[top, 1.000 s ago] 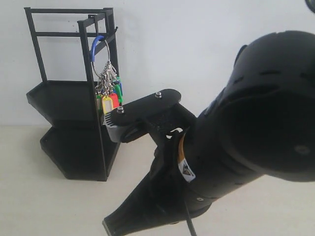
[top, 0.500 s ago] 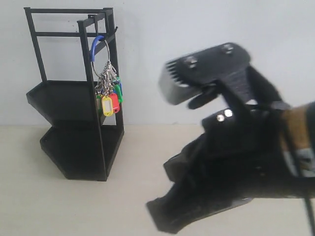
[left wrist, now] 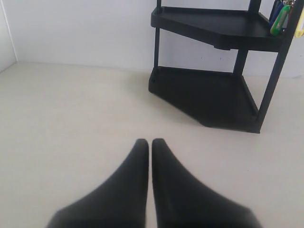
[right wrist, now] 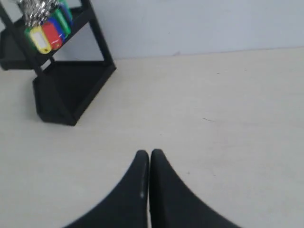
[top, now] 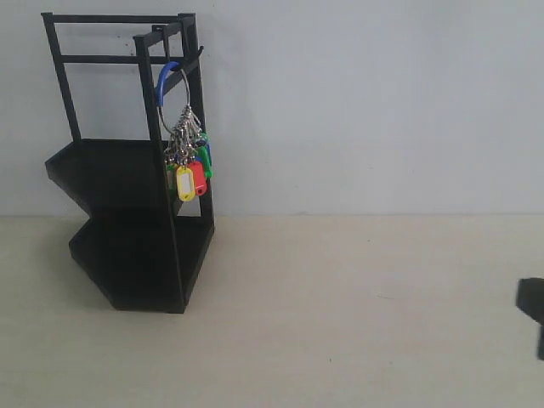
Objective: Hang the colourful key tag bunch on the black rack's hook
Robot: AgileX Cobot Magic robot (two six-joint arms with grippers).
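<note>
The colourful key tag bunch (top: 188, 166) hangs by its blue-sleeved wire loop from the hook (top: 189, 58) on the top rail of the black rack (top: 127, 170), at the left of the exterior view. The tags also show in the right wrist view (right wrist: 46, 26) and at the edge of the left wrist view (left wrist: 281, 19). My left gripper (left wrist: 150, 142) is shut and empty above bare table, well short of the rack (left wrist: 209, 61). My right gripper (right wrist: 149, 153) is shut and empty too, far from the rack (right wrist: 66, 90). Only a dark scrap of the right arm (top: 532, 310) shows in the exterior view.
A plain white wall (top: 357, 102) stands behind the rack. The beige tabletop (top: 340, 306) spreads out in front of and to the right of the rack.
The right arm, which filled the right half of the exterior view, has drawn back out of it to the right edge. The key tag bunch stays hanging on the hook.
</note>
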